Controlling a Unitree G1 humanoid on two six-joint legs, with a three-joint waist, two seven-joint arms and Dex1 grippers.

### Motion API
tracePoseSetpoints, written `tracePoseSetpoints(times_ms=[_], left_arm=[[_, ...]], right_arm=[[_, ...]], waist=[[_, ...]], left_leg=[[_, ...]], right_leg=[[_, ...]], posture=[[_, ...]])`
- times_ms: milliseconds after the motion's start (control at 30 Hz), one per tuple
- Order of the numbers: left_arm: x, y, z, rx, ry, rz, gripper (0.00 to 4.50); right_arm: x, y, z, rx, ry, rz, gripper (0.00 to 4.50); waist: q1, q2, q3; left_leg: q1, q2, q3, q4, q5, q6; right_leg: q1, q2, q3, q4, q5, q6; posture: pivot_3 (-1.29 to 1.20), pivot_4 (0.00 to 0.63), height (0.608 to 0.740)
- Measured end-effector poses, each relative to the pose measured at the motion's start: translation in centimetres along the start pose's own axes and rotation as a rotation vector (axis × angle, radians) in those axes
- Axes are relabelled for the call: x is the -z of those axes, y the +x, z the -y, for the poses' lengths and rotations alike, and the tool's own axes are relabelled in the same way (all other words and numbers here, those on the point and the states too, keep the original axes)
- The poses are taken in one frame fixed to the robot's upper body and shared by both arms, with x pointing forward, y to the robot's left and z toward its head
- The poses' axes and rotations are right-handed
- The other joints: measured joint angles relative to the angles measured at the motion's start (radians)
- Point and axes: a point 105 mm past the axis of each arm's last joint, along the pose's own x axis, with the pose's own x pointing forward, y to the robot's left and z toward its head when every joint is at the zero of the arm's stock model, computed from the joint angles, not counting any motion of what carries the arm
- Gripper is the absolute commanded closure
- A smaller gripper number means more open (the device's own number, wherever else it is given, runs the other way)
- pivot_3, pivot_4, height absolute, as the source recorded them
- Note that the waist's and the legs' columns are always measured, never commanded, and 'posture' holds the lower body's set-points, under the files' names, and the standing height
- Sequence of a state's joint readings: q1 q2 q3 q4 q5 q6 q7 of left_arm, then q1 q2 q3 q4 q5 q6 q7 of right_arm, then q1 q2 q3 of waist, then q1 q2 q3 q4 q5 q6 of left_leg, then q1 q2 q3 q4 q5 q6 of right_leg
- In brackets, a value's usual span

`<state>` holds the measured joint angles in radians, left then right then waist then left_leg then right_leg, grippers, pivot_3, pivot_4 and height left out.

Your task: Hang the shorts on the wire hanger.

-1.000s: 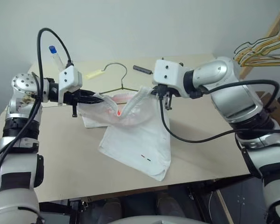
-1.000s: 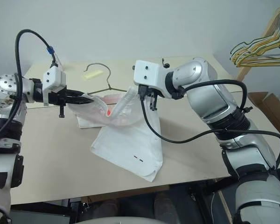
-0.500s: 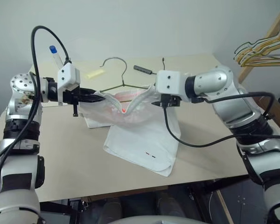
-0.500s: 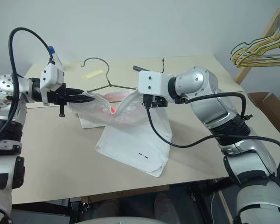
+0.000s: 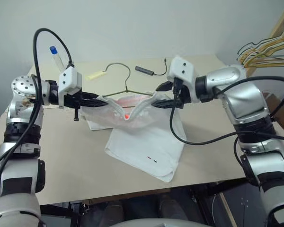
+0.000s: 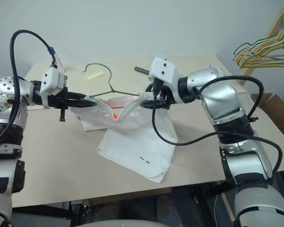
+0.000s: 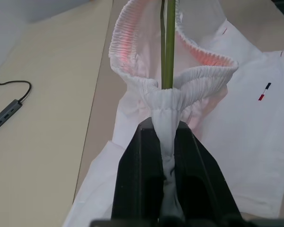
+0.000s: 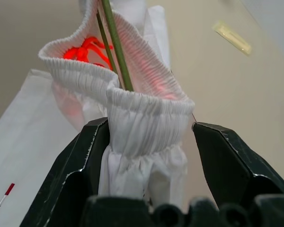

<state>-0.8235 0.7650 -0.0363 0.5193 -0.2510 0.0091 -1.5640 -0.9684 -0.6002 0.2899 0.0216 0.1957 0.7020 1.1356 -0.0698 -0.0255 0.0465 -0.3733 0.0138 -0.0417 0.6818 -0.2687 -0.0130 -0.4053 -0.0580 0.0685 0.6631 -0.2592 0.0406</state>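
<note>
The white shorts point(image 5: 146, 142) hang with their legs resting on the table point(image 5: 61, 175). Their gathered waistband is lifted and stretched between my two grippers. The olive-green wire hanger point(image 5: 127, 80) lies behind the shorts, its hook toward the back, and its wire point(image 7: 169, 42) runs inside the waistband opening. My left gripper point(image 7: 163, 125) is shut on the left end of the waistband. My right gripper point(image 8: 150, 126) is open, its fingers point(image 8: 85, 161) standing wide on either side of the right end of the waistband. One finger touches the cloth and the other stands clear of it.
A bunch of yellow and tan hangers point(image 5: 267, 47) hangs at the far right. A dark adapter with a cable point(image 5: 144, 70), a pale yellow strip point(image 5: 95, 74) and a blue-capped tube point(image 5: 56, 56) lie at the back of the table. A cardboard box point(image 6: 270, 106) stands right of it.
My right gripper was shut on the waistband a second ago; it has rolled and opened, its fingers now spread around the cloth. The waistband is stretched a little wider. My left gripper has kept its hold.
</note>
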Motion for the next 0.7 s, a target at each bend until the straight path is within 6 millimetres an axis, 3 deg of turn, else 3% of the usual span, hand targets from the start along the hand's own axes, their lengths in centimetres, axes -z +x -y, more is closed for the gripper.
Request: tracePoseSetpoints(times_ms=[233,300,567,700], left_arm=[[0.0,-0.1,0.0,-0.011,-0.022,0.02,4.5],[0.0,-0.4,-0.1,-0.023,-0.022,0.025,4.5],[-0.5,-0.1,-0.2,-0.034,-0.02,0.085,1.93],[-0.3,-0.2,-1.2,-0.12,-0.049,0.102,0.57]], right_arm=[[0.1,0.2,-0.5,-0.047,0.058,0.012,4.21],[0.0,0.2,-0.8,-0.056,0.045,0.013,4.41],[0.5,0.5,-1.0,-0.042,0.072,0.02,4.41],[1.4,0.1,-0.6,0.018,0.14,0.033,4.41]], waist=[[0.0,0.0,0.0],[0.0,0.0,0.0],[0.0,0.0,0.0],[0.0,0.0,0.0]], left_leg=[[0.0,0.0,0.0,0.0,0.0,0.0],[0.0,0.0,0.0,0.0,0.0,0.0],[0.0,0.0,0.0,0.0,0.0,0.0],[0.0,0.0,0.0,0.0,0.0,0.0]], right_leg=[[0.0,0.0,0.0,0.0,0.0,0.0],[0.0,0.0,0.0,0.0,0.0,0.0],[0.0,0.0,0.0,0.0,0.0,0.0],[0.0,0.0,0.0,0.0,0.0,0.0]], posture=[[-0.01,0.0,0.74],[-0.01,0.0,0.74],[-0.02,0.0,0.74],[-0.06,0.0,0.74]])
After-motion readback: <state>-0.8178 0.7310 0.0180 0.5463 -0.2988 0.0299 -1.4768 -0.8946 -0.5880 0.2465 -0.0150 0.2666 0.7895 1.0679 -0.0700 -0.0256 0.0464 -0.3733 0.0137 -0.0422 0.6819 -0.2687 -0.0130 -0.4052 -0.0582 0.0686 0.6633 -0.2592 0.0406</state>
